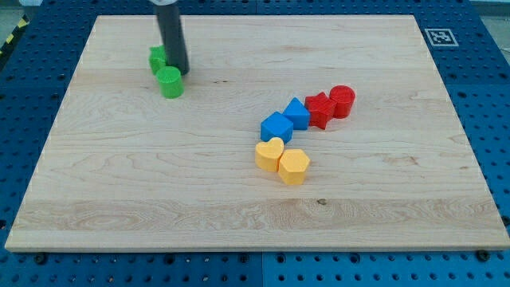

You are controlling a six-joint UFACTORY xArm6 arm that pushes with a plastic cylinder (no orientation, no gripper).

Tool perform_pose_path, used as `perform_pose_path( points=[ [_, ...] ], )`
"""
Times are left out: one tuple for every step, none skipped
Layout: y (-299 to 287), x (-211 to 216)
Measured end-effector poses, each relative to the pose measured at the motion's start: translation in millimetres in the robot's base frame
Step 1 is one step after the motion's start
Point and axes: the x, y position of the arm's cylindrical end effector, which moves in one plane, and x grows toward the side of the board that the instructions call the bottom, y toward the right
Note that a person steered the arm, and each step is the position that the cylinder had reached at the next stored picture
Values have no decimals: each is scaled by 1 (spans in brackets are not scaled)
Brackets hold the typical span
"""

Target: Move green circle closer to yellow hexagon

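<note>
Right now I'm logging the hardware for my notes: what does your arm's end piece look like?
It is a plain straight rod, dark grey to black, with a slight sheen and a lighter collar where it leaves the view's top. No cables, markings or labels show on it. My tip ends bluntly at the board, right beside the green circle and another green block.

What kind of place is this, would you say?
Probably a robotics lab bench: a wooden board lies on a blue perforated table, a printed tracking marker sits at the board's corner, and my tip rests by the green circle.
</note>
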Motion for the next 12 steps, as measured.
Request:
perform_pose_path(
  points=[
    [-9, 13],
    [-9, 50],
    [-7, 79],
    [-15, 91],
    [-22, 108],
    [-10, 124],
    [3, 118],
    [3, 89],
    [17, 103],
    [35, 127],
    [38, 127],
    [36, 129]
  ],
)
